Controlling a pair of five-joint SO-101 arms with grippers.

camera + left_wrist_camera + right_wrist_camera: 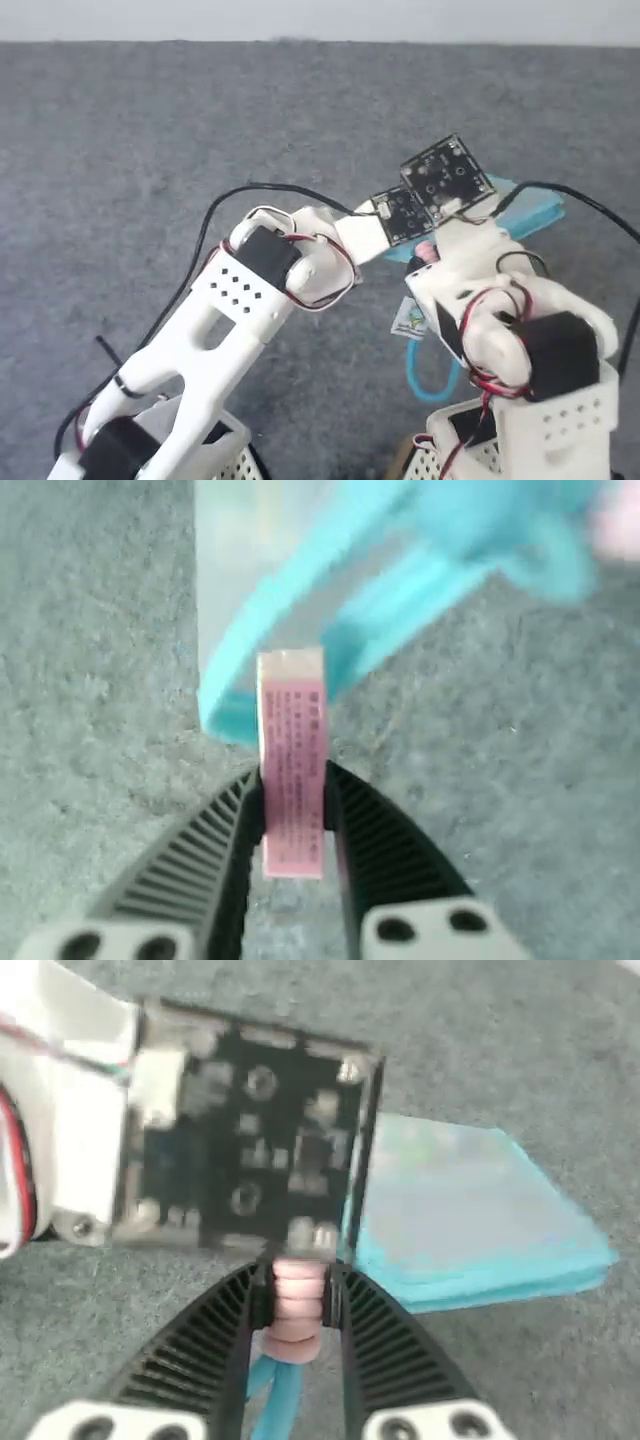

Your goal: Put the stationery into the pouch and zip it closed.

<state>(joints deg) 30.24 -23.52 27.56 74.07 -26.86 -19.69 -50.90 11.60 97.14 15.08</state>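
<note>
The left arm [225, 310] is stretching low toward the pouch [528, 212] on the tabletop [150, 130], the left gripper [292, 780] clamping a pink eraser [292, 715], possibly, before it. The right gripper [298, 1280] is pinching the strap's [280, 1392] pink bead [297, 1325] beside it.

- We see soft, even, fairly bright light across the grey table [150, 130].
- We find only faint, diffuse shadows on it beneath the left arm [225, 300] and the right arm [540, 340].
</note>
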